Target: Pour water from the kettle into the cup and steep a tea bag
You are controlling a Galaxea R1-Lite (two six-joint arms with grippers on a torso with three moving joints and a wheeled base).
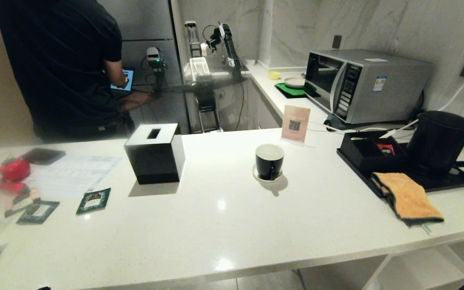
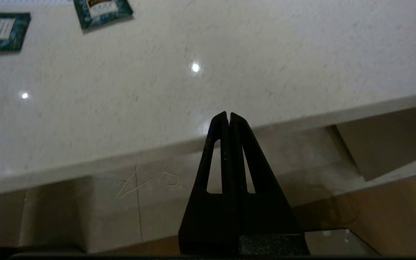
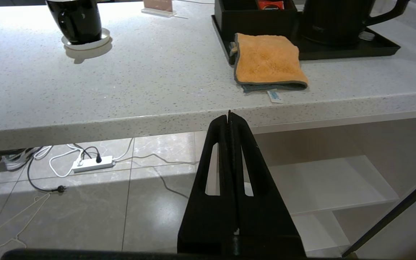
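At counter (image 2: 229, 54) edge, L gripper (image 2: 228, 115) & R gripper (image 3: 229, 115) hover, fingers closed, empty.

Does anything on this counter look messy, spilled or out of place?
No spill shows. The orange cloth lies half on the black tray's front edge, draped onto the counter. Dark green sachets lie scattered near the left end.

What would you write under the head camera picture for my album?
Black cup on its saucer in the middle of a white counter, kettle on a tray to the right, tissue box to the left.
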